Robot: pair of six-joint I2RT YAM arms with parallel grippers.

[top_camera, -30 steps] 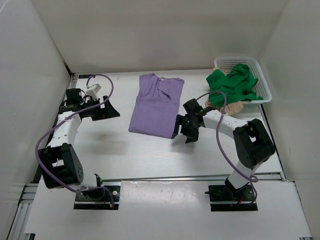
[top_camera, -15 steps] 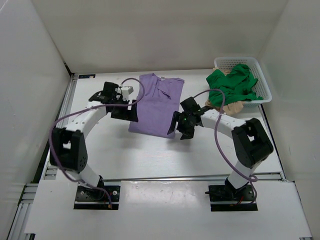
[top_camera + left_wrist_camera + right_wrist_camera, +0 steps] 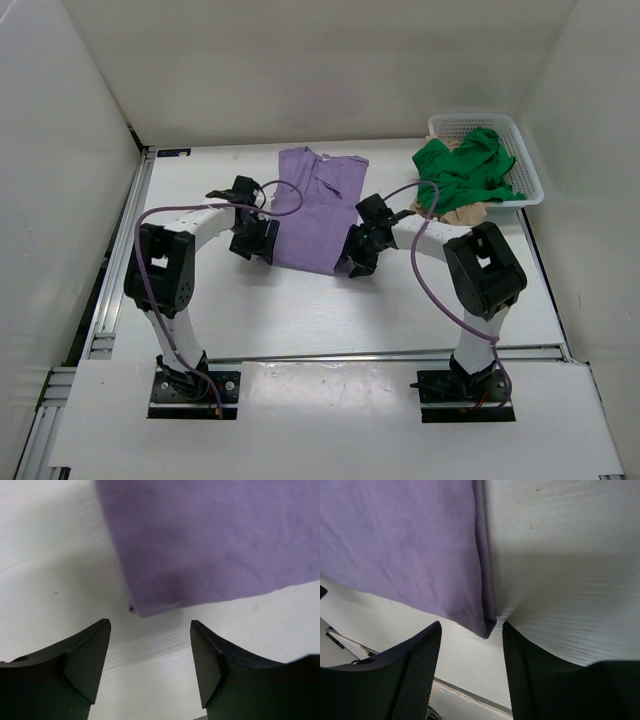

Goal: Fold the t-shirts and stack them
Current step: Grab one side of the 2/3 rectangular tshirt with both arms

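The left gripper is placed at the near left corner of the lavender t-shirt. Its jaws are parted and nothing is held, and the cloth corner lies just ahead of the fingertips. The shirt is laid flat at the middle of the table. The right gripper is set at the near right corner, jaws likewise apart, with the corner seen between the tips but not pinched. At the far right, the green t-shirt is heaped over the white basket, and the beige t-shirt is seen beneath it.

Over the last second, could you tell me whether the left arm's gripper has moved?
Yes. The left gripper swung right, away from the left wall, to the near-left corner of the flat lavender purple cloth t-shirt, which stayed put.
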